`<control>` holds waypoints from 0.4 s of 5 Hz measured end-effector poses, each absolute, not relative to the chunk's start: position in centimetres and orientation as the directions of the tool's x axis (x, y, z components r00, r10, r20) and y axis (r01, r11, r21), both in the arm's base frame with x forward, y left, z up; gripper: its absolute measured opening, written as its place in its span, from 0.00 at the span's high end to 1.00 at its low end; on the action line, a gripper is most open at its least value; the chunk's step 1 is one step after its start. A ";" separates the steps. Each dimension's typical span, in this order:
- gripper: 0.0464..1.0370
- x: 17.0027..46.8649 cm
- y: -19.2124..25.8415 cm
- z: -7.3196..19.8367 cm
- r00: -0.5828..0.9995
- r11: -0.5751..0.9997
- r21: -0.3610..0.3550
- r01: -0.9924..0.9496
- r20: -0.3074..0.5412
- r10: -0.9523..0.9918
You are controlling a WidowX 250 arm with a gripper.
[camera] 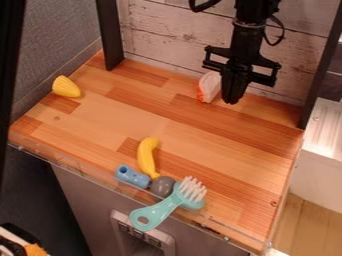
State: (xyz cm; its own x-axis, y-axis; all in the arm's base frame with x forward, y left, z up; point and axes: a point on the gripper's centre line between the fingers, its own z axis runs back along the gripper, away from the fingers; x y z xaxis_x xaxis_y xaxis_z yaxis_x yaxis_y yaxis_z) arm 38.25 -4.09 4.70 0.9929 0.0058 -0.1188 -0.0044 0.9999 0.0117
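Nearby — whitish toy [210,86] beside the claw [231,100].

WidowX 250 robot arm [248,32], black: entering from the top edge, right of centre, hanging nearly vertical. Two-finger gripper [232,101], black: pointing downward at the arm's lower end, with fingers [228,90] drawn together. Side brackets [265,77]: spread wide above the fingertips. Cable [281,33], black, thin: looped beside the wrist.

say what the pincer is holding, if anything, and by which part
Nothing visible: the pincer hangs shut, with the white and orange piece near it on the wooden surface.
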 end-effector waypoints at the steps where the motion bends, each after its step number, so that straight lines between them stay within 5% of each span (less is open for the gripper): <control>1: 0.82 37.3 -2.5 3.3 0.983 0.993 -0.012 0.120 -0.136 -0.120; 2: 0.56 37.0 1.7 4.1 0.953 0.955 -0.050 0.293 -0.068 -0.296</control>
State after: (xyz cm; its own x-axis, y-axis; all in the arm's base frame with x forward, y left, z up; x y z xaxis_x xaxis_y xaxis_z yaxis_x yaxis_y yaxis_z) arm 36.97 1.74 4.09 0.9527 -0.2963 -0.0680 0.2934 0.9547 -0.0497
